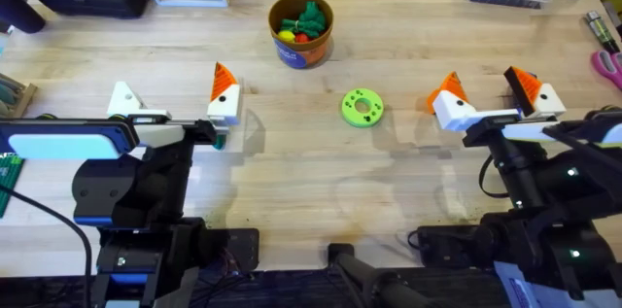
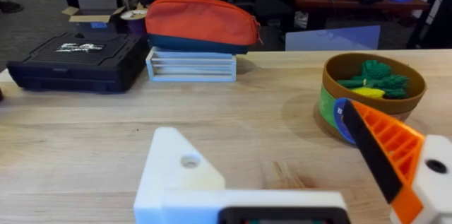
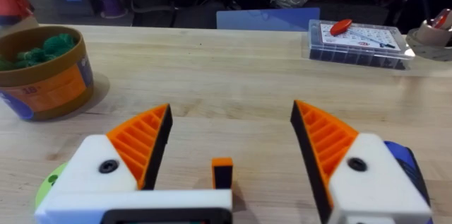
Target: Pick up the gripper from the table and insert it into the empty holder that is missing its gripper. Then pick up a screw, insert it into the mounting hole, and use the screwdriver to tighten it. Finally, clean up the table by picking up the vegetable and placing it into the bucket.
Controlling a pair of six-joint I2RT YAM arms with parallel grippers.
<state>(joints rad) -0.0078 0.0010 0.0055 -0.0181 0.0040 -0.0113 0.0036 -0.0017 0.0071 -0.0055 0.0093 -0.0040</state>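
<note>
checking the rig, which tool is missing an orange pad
The left tool: one finger is bare white, nothing orange on it. The right tool has orange pads on both fingers.

No text, label or number is clear enough to read.
</note>
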